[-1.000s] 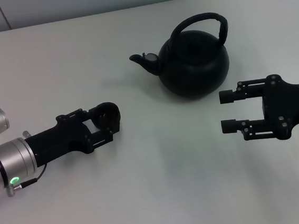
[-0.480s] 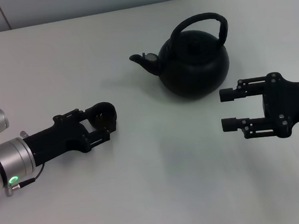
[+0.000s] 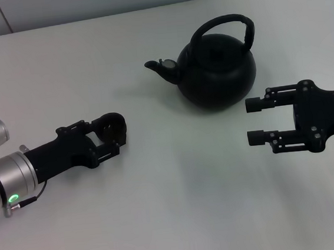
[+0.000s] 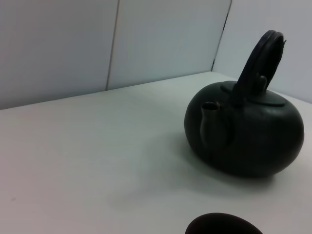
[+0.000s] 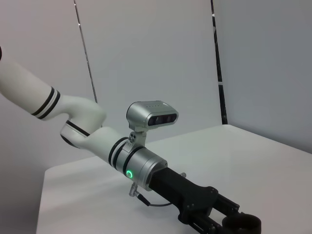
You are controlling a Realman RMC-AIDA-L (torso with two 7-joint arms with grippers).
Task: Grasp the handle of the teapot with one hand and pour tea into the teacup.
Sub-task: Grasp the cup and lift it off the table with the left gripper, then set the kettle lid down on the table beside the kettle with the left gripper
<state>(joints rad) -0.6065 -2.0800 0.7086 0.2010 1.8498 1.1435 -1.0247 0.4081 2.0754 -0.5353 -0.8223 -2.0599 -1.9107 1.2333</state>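
Observation:
The matte-black teapot (image 3: pixel 216 73) stands at the back middle of the table, its spout (image 3: pixel 160 68) pointing left and its arched handle (image 3: pixel 223 22) upright over the top. My left gripper (image 3: pixel 114 133) lies low at the left, shut on the small dark teacup (image 3: pixel 113 124), a good way left of the spout. In the left wrist view the teapot (image 4: pixel 248 134) is ahead and the teacup's rim (image 4: pixel 222 225) shows at the lower edge. My right gripper (image 3: pixel 255 121) is open and empty, just in front of the teapot to its right, apart from it.
The white table (image 3: pixel 181 212) runs back to a grey wall (image 3: pixel 84 3). The right wrist view shows my left arm (image 5: pixel 141 165) stretched across the table, with the teacup (image 5: pixel 241 224) at its tip.
My left gripper has drawn back a little to the left with the teacup in it. The right gripper and the teapot have hardly moved.

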